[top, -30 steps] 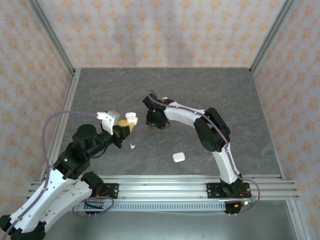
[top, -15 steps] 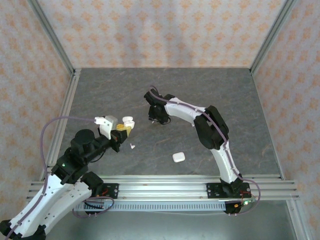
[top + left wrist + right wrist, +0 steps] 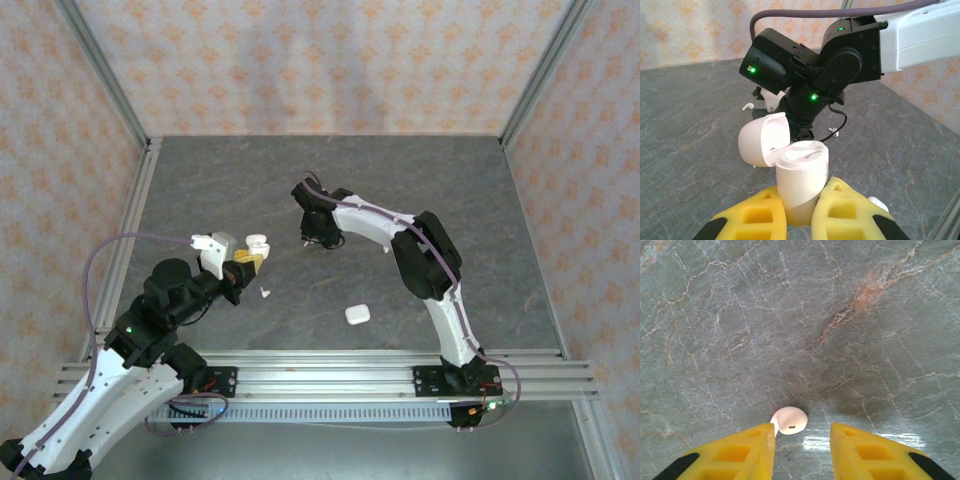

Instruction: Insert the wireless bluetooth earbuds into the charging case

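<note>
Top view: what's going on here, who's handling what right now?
The left gripper is shut on an open charging case, its lid flipped back. The right gripper is down at the table with its jaws open around an earbud, which lies against one finger, not yet gripped. A second earbud and a closed case lie nearer the arm bases.
</note>
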